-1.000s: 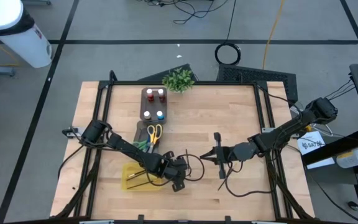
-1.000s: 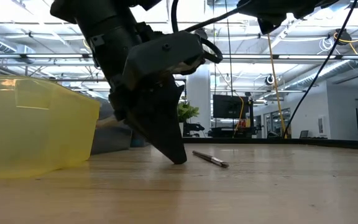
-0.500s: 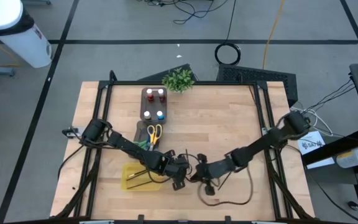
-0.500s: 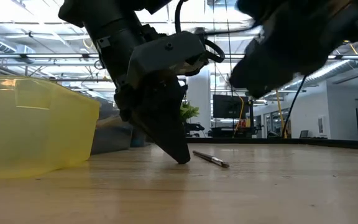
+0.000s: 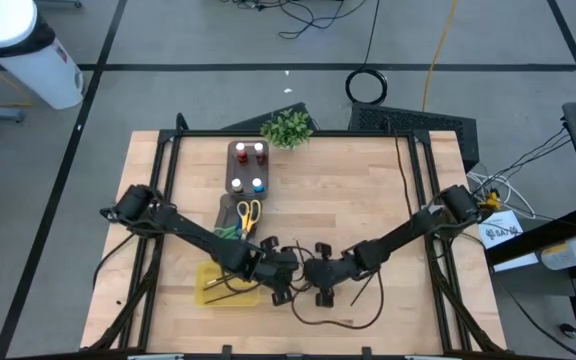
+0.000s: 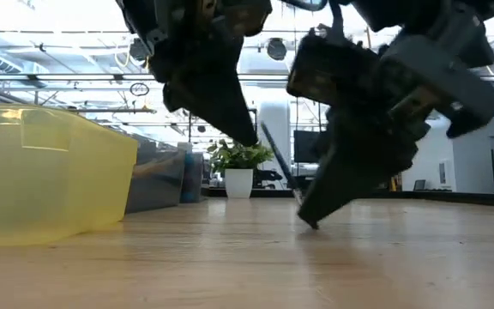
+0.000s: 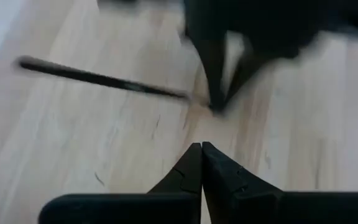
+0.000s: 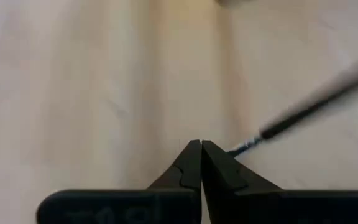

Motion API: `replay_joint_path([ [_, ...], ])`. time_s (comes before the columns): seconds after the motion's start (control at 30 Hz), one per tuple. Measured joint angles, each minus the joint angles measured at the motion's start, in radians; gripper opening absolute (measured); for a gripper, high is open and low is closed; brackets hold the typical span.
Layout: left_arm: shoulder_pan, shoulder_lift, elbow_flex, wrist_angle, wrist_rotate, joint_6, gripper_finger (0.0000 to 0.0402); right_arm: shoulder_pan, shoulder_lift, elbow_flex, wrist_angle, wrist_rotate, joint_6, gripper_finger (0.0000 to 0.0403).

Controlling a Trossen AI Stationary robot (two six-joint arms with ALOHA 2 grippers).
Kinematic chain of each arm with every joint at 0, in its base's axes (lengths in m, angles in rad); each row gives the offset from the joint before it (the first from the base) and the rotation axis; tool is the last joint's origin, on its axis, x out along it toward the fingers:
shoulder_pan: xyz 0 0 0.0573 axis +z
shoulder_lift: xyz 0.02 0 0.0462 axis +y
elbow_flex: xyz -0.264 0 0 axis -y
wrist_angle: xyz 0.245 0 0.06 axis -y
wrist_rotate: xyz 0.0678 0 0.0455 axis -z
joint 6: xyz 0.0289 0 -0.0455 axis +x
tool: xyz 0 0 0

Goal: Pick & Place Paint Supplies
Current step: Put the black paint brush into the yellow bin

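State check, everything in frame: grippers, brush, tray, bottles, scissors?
left gripper: fingers shut, empty, above the table
right gripper: fingers shut, tips at the brush end
brush: tilted, one end at the right gripper; grip unclear
yellow tray: upright on the table
paint bottles: capped, upright
scissors: lying flat, untouched

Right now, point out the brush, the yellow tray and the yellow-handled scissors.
brush [image 7: 98, 79]: left wrist view, middle of its dark shaft.
yellow tray [image 6: 50, 176]: low view, its translucent side wall.
yellow-handled scissors [image 5: 250, 211]: high view, the handle loops.
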Motion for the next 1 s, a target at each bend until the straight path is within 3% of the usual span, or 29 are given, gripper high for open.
replay_joint_path([
  [0.17, 0.000, 0.003, 0.000, -0.004, -0.017, -0.009, 0.0023, 0.008, -0.034, -0.001, -0.163, 0.097, 0.051, 0.0000],
  [0.43, 0.001, 0.003, 0.000, -0.004, -0.025, -0.010, 0.0007, 0.022, -0.050, -0.002, -0.224, 0.105, 0.071, 0.0000],
  [0.77, 0.002, 0.003, -0.001, -0.008, -0.040, 0.014, 0.0030, 0.039, -0.054, 0.000, -0.343, 0.010, 0.122, 0.0000],
  [1.0, 0.019, 0.003, 0.000, 0.003, -0.103, 0.025, 0.0030, 0.099, -0.059, -0.001, -0.363, -0.111, 0.058, 0.0000],
])
